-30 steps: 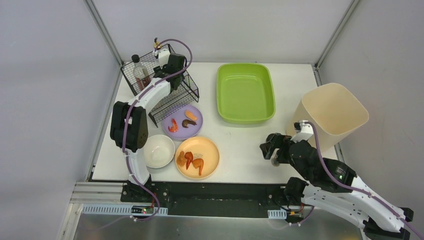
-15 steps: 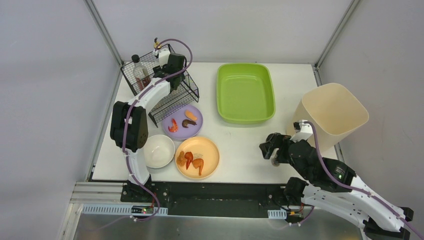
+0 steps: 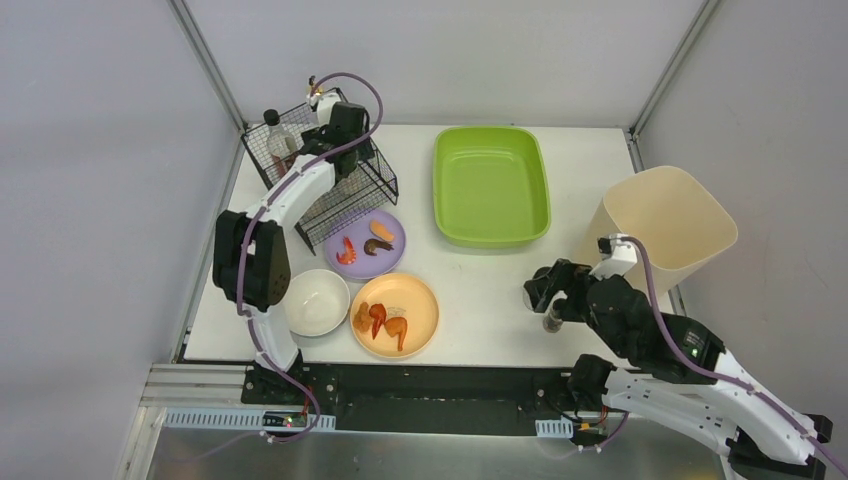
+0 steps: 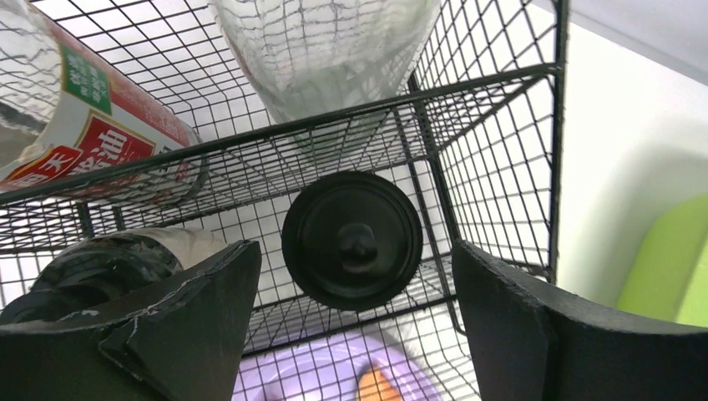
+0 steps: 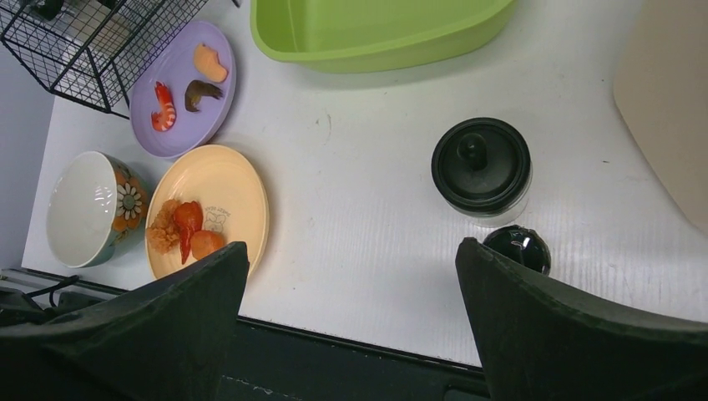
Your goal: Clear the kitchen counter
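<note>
Top external view: the kitchen counter point(image 3: 480, 285) is seen as a white tabletop w/ grey rails, spread out in front of both arms. A black wire basket point(image 3: 372, 186) is set at its far-left corner, w/ bottles held inside. The left gripper point(image 3: 340, 128) is positioned over this basket. In the left wrist view its fingers are spread wide & nothing is gripped. A round black lid point(image 4: 351, 240) is seen between them among the basket wires. A red-and-green labelled bottle point(image 4: 92, 125) is seen to the lid's left, and a clear bottle point(image 4: 321, 50) beyond it.

A purple plate point(image 3: 365, 266) w/ shrimp, an orange plate point(image 3: 420, 300) w/ food & a white bowl point(image 3: 318, 302) are grouped nr the basket. A green tray point(image 3: 490, 185) is placed at far centre, and a beige bin point(image 3: 665, 225) at the right edge.

The right gripper point(image 3: 545, 295) is held over the near-right part of the counter, beside the bin. In the right wrist view its fingers are wide apart & empty. A black-lidded jar point(image 5: 481, 167) is stood on the counter below, w/ a small black-capped item point(image 5: 518, 249) just beside it.
</note>
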### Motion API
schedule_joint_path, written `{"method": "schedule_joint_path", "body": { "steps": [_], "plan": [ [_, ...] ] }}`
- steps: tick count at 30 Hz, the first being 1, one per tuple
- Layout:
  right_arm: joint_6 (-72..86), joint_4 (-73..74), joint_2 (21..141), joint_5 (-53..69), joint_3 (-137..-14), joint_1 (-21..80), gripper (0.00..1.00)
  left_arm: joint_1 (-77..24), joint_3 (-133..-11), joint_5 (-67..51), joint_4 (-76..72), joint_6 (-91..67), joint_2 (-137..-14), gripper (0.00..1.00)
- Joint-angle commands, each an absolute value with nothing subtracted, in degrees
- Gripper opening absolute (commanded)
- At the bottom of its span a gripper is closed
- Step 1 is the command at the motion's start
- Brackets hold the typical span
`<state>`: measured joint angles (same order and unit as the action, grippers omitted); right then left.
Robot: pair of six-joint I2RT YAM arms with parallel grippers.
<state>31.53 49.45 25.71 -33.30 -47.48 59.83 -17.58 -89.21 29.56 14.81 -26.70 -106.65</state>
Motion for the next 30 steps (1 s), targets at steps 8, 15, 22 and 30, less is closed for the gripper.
{"method": "schedule_joint_path", "body": {
  "steps": [8, 15, 22, 30],
  "plan": [
    [33.6, 58.6, 32.1, -42.8, -56.5, 60.1, 0.99, -17.8, -87.8, 15.8, 23.0, -26.8, -89.5, 0.92],
    [34.3, 59.3, 37.0, -48.8, -56.1, 59.9, 0.99, -17.8, -80.9, 1.9, 27.3, -27.0, -79.8, 0.99],
    [30.0, 53.6, 43.8, -42.6, -55.9, 52.3, 0.99, -17.8, -69.7, -3.5, 31.2, -26.7, -65.8, 0.99],
    [25.7, 45.3, 46.7, -29.5, -50.6, 39.3, 0.99, -17.8, -61.9, -8.6, 36.9, -22.9, -50.2, 0.99]
  ]
}}
